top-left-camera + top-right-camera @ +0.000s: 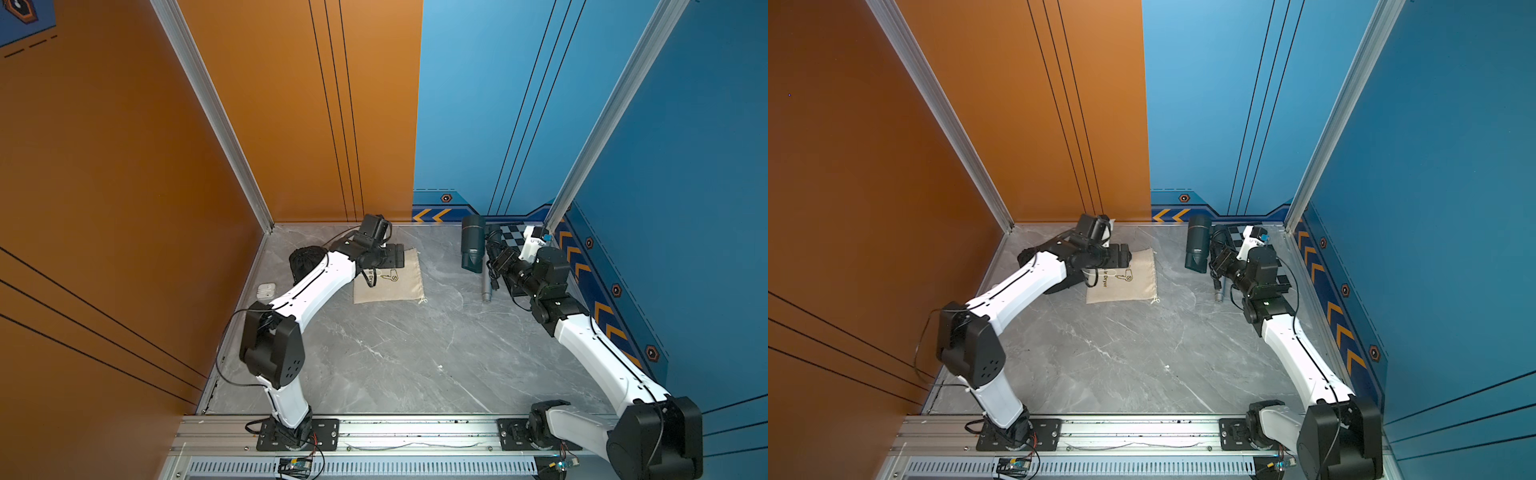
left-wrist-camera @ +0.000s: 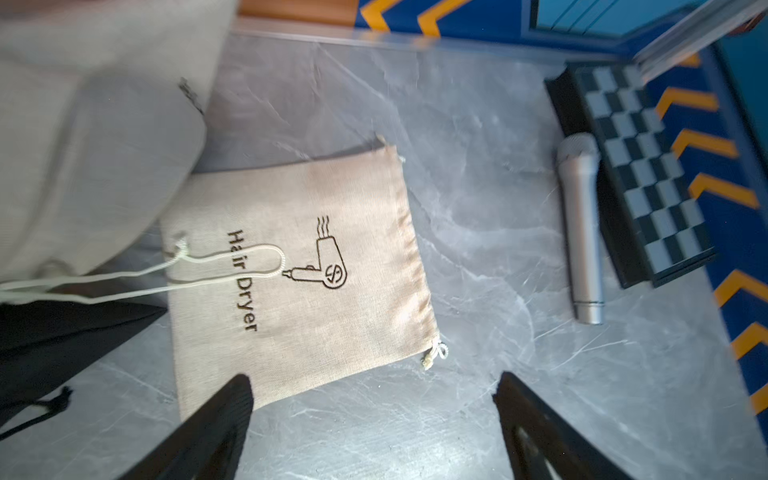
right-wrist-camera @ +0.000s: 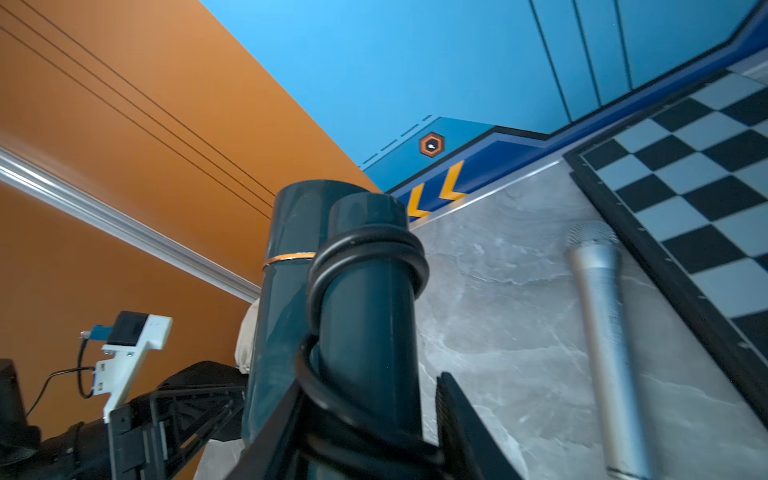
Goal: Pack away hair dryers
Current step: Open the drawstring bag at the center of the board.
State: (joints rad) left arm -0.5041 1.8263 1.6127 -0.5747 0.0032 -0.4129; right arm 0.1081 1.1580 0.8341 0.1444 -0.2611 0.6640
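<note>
Clenching the dark teal hair dryer (image 3: 365, 316) by its handle, the right gripper (image 3: 374, 399) hovers at the back edge of the bench (image 1: 395, 353); left gripper (image 2: 374, 380) gapes.

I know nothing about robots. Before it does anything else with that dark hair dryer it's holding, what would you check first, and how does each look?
1. Grip: right gripper clamped on the dark hair dryer by its handle: ok.
2. Wiring: cord wound round that handle: ok. Whether its end hangs loose: cannot tell.
3. Free hand: left gripper open and empty: ok.
4. Opening: beige bag marked "Hair Dryer" held open to receive it: not ok. It lies flat on the table and nothing grips it.
5. Path: microphone lies beside the chessboard, apart from the bag: ok.
</note>
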